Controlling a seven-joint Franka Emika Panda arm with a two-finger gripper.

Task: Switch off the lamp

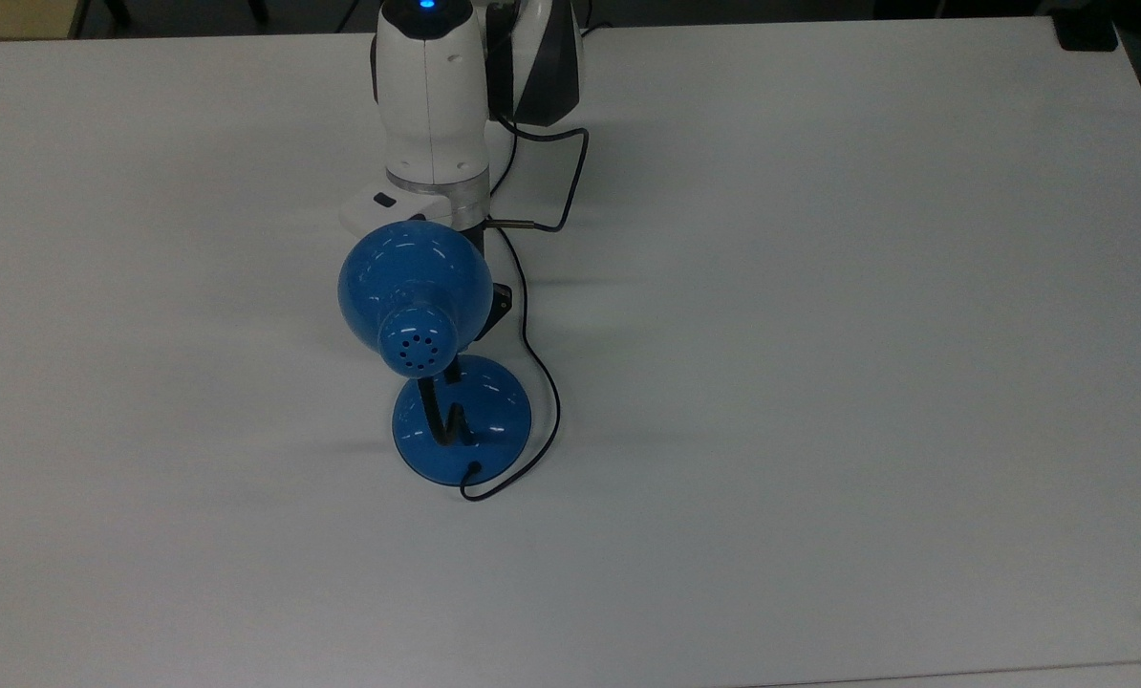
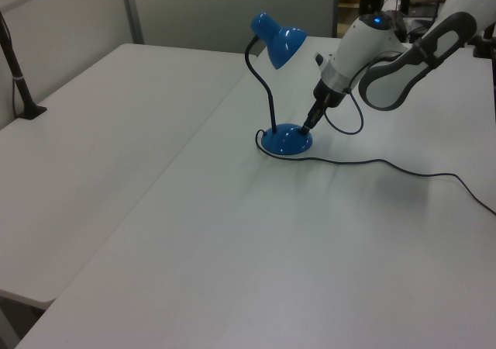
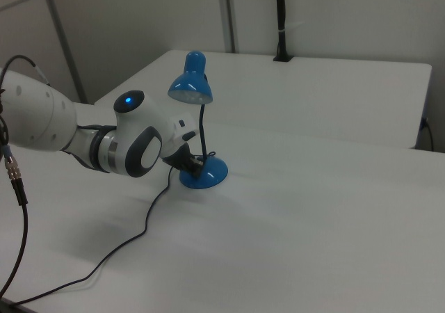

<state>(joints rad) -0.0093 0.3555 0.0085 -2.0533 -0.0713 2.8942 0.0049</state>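
A blue desk lamp (image 2: pixel 277 93), unlit, stands mid-surface (image 2: pixel 232 248), its domed base (image 2: pixel 286 140) touched at the left view's right edge by the gripper (image 2: pixel 309 125); its fingers are closed.

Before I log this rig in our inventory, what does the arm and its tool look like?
The arm has glossy white rounded shells with dark grey to black joint sections, and a small blue light glows on its last link. A silver ring sits below that link. The tool is slim and black. A thin black cable loops beside the wrist.
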